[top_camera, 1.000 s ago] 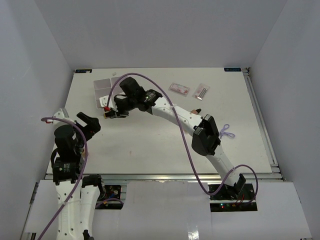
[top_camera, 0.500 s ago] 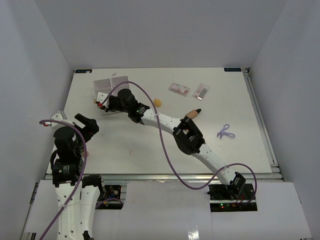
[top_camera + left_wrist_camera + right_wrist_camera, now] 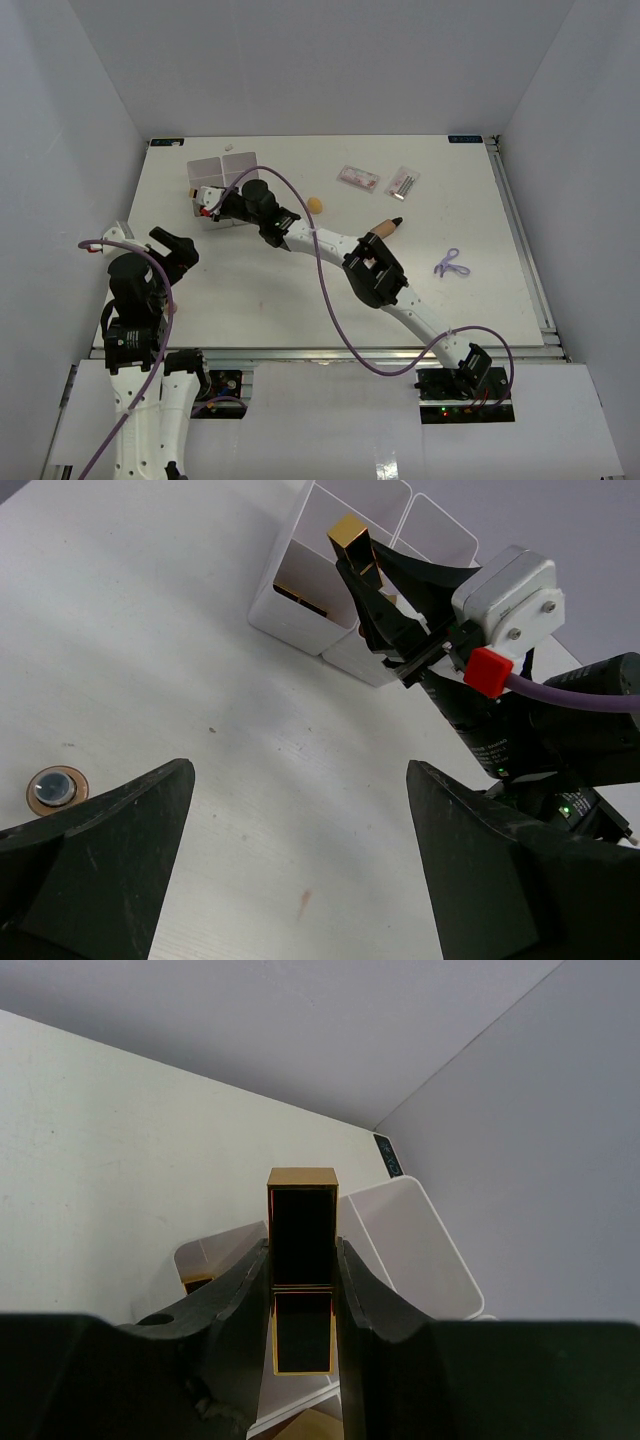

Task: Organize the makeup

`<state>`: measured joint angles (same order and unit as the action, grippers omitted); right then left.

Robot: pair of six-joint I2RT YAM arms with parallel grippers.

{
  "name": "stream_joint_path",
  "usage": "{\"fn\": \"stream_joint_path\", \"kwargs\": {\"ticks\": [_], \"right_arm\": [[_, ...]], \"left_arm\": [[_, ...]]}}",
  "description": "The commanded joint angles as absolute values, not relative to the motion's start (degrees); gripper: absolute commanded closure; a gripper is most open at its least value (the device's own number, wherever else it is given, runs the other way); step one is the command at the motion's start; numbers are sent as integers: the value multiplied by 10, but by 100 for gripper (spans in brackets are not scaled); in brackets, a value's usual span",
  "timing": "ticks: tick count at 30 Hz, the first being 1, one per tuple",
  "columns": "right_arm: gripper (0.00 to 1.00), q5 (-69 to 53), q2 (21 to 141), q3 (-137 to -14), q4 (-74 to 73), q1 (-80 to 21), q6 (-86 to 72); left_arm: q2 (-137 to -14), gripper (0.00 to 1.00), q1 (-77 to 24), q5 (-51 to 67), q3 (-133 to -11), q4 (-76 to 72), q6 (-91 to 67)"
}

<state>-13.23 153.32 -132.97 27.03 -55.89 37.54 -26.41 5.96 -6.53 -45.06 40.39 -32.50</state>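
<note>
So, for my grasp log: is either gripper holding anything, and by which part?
The right gripper pinches a black-and-gold lipstick tube by its long sides, gold end protruding; the left gripper is open, empty.

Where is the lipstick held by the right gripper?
Top view, far left: the lipstick sits between the jaws of the right gripper, over the white box.

The black-and-gold lipstick [image 3: 302, 1250] is held tilted over the white box [image 3: 290, 620]. A beige sponge [image 3: 316, 205], tan bottle [image 3: 383, 228], clear packet [image 3: 358, 178] and another packet [image 3: 403, 182] lie on the tabletop [image 3: 300, 300].
</note>
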Motion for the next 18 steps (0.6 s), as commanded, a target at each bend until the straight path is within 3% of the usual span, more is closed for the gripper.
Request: {"fn": "stream_joint_path", "kwargs": {"ticks": [1,3,7,10,14,18], "right_arm": [[84,-125,1540,-1328,316,-557,393],[77,-122,1539,-1324,316,-557,394],[74,-120,1541,-1320,317,-556,396],[61,-121,1541,-1317,316,-556,396],[33,-117,1539,-1316,321,-556,395],[28,-118,1524,-1317,314,-557,386]], "left_arm": [[-261,2,58,-50,-462,410,-333],[-262,2,57,-46,-461,410,-335],[-265,2,57,-44,-461,413,-338],[-270,2,57,-38,-461,414,-343],[-273,2,57,-32,-463,417,-347],[-274,2,57,-27,-464,422,-354]]}}
